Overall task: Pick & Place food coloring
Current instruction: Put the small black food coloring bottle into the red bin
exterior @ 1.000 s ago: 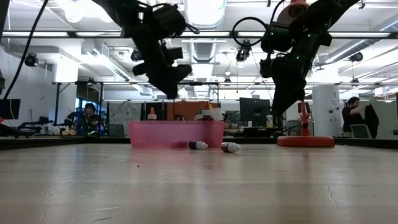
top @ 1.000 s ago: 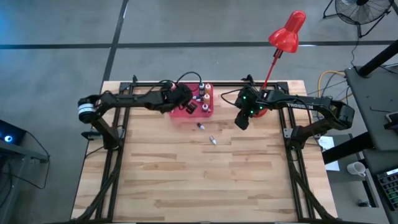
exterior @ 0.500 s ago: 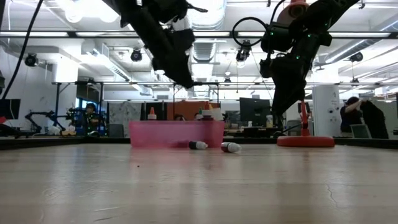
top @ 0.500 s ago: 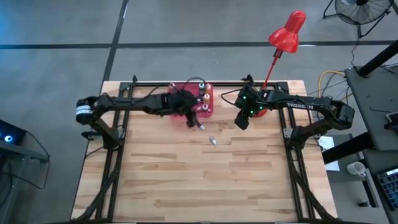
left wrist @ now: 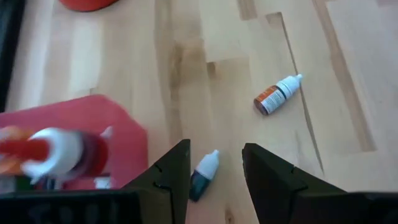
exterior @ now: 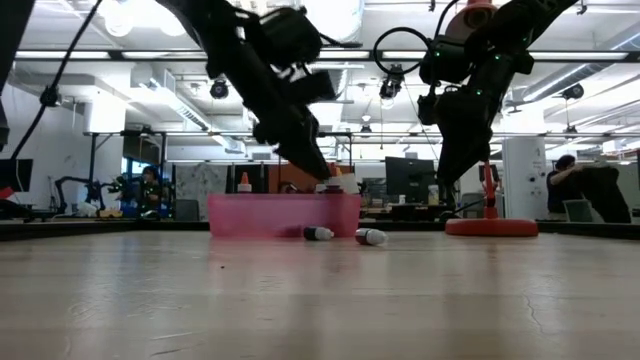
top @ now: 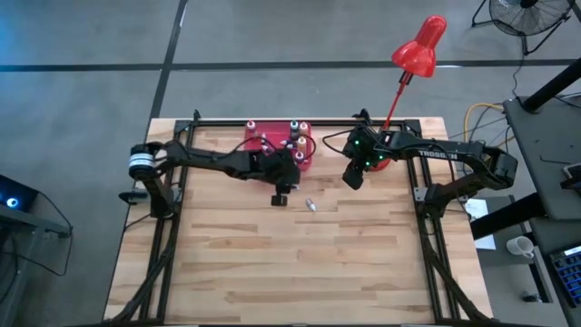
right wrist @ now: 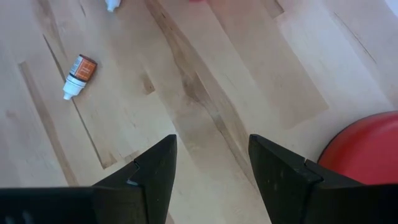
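Reaching out over the wooden bench (top: 300, 263), the left gripper (left wrist: 214, 163) hangs just above a dark green food coloring bottle (left wrist: 203, 175) that lies on its side on the boards, pale cap pointing away from the wrist; the jaws are spread apart with the bottle lying in the gap between the two dark fingers (left wrist: 171, 174), and whether they touch it cannot be told. From above, this left gripper (top: 282, 189) sits just in front of the pink-red tray (top: 257, 136), which stands at the far middle of the bench and carries several upright bottles (top: 294, 127) with pale caps. A second loose bottle, orange-brown with a white cap (left wrist: 277, 96), lies on its side on the bare wood a little to the right of the first, well clear of the tray; the overhead view shows it as a small pale object (top: 310, 204) between the two arms. At bench level both fallen bottles (exterior: 319, 234) (exterior: 370, 237) rest near the tray's front right corner. The right gripper (right wrist: 212, 163) is held in the air near the round red lamp base (right wrist: 364, 152), jaws released and holding nothing, with the orange-brown bottle (right wrist: 79, 75) lying well apart from it. The red lamp (top: 419, 47) rises from the far right edge of the bench. People show in the room behind (exterior: 572, 185)
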Motion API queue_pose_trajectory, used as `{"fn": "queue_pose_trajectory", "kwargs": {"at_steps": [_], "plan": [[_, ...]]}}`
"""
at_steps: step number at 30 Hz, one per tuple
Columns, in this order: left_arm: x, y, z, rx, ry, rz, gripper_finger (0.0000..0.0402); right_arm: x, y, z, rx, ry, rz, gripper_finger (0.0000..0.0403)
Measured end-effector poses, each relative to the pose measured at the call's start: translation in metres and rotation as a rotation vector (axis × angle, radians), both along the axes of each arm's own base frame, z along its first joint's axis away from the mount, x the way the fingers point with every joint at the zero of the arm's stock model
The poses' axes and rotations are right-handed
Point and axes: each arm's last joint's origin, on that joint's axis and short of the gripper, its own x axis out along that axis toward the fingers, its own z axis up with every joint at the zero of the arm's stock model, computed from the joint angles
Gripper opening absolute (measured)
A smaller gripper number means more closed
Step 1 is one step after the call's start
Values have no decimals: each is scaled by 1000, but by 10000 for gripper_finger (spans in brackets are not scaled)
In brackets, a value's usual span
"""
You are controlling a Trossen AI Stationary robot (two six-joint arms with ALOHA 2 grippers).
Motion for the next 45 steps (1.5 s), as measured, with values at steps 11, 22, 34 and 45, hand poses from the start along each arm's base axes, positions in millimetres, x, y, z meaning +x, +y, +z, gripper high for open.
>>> {"fn": "queue_pose_trajectory", "kwargs": {"at_steps": [11,22,34,45], "plan": [[13,1,-41,67,112,-105,119,-1,0,-1,6,3,-7,194],[17,10,-64,130,176,-59,119,-1,0,-1,6,4,-7,194],[15,13,-69,71,220,40,119,-1,0,-1,7,4,-11,194],[11,11,-68,-30,226,178,36,-1,0,-1,5,5,-8,194]]}}
